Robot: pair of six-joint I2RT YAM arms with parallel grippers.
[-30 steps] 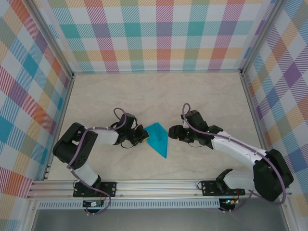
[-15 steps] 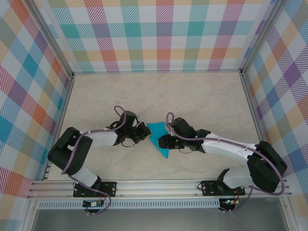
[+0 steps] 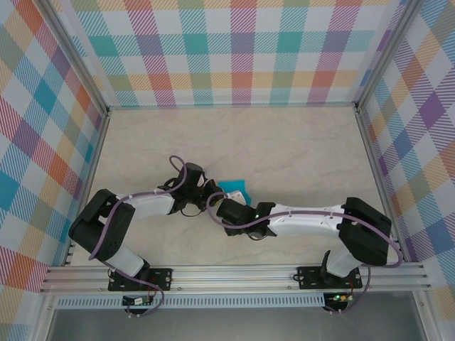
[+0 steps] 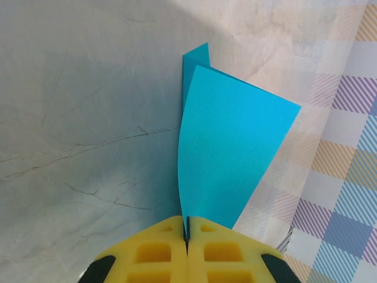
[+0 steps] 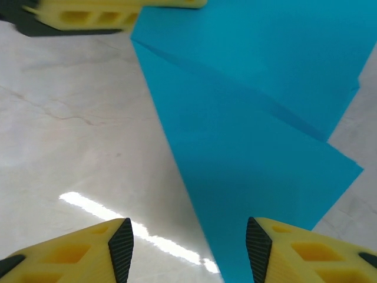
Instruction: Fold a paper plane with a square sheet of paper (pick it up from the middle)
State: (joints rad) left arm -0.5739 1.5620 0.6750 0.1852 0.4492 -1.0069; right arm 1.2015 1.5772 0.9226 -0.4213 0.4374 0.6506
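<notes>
Top external view: the right arm (image 3: 298, 219) reaches across the pale table (image 3: 284, 142) and hides most of the square sheet of paper (image 3: 234, 188), leaving a teal patch just beyond its wrist. The left gripper (image 4: 187, 233) is pinched tight on the sheet's near corner, the folded paper fanning out ahead of it. The right gripper (image 5: 188, 239) has its jaws apart above the sheet's slanting edge. A second ago it sat beside the sheet, whose whole triangle showed.
</notes>
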